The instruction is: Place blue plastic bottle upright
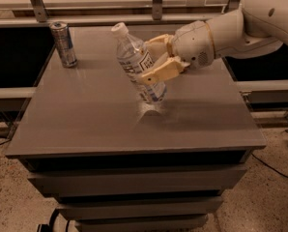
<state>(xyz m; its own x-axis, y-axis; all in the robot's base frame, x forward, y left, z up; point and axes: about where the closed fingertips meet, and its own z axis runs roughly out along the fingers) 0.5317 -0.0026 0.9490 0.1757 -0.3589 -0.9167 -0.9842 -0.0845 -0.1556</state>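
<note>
The blue plastic bottle [136, 63] is clear with a pale label and a white cap. It leans to the upper left, its base on or just above the grey table [86, 124] near the middle. My gripper [153, 58] reaches in from the right and is shut on the bottle's middle, one cream finger [158, 72] in front and one behind it.
A slim silver-blue can [64, 44] stands upright at the table's back left corner. My white arm [240, 33] spans the back right of the table. A metal rail with posts runs behind the table. Drawers sit below the tabletop.
</note>
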